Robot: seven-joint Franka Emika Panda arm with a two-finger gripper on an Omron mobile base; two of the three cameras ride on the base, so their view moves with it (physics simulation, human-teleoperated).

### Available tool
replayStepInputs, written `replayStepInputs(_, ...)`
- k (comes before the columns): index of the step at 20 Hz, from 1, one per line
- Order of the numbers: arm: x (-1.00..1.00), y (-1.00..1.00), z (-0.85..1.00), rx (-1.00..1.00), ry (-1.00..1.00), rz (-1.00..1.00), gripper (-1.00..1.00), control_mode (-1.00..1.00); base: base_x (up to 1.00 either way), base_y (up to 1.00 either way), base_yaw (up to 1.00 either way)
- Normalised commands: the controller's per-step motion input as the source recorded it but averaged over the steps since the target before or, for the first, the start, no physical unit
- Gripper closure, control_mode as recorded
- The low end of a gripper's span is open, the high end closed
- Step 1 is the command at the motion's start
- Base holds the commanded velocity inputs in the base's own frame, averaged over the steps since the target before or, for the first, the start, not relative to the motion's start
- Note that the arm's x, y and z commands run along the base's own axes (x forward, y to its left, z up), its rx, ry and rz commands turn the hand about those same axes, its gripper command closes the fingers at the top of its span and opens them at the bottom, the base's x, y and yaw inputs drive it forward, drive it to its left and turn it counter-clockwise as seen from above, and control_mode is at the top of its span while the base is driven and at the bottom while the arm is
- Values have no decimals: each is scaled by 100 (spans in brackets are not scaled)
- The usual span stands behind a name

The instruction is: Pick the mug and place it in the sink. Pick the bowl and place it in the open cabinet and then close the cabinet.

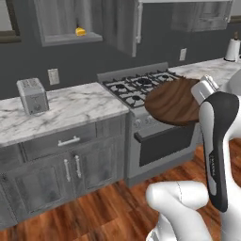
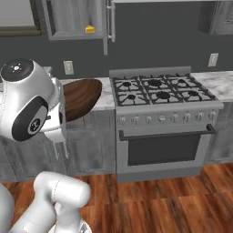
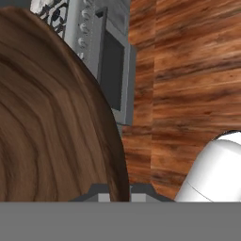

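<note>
Going left to right in the left base view: the toaster (image 1: 33,95) stands on the marble counter (image 1: 75,110). Above it is the open cabinet (image 1: 63,21), with a small yellow thing (image 1: 80,31) on its shelf and its door (image 1: 123,26) swung out toward me. Further right comes the stove (image 1: 141,87), and in front of it, up in the air, the bowl (image 1: 173,101) that I am carrying.

My gripper (image 3: 118,194) is pinched nearly shut on the bowl's rim; in the hand view the brown wood grain rises straight from between my fingertips, with the oven front and the wood floor beyond it. So the bowl is in my hold, off every surface, at about stove-top height.

What matters for the coming move, as I judge it, is that the cabinet shelf lies up and to the left of the bowl, well apart from it, with the open door standing between the stove side and the shelf. The bowl is wide and shallow, held by one edge, so its broad face sticks out sideways from my fingers. I would want it level and edge-first to clear the shelf opening and miss the door.
</note>
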Motion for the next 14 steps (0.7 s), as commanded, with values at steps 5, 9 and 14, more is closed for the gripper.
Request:
replayStepInputs(5,0,0,0,0,0,0,100,100,7,92,-21)
replayStepInputs(9,0,0,0,0,0,0,100,100,37,40,-23)
replayStepInputs(14,0,0,0,0,0,0,100,100,33,14,-33)
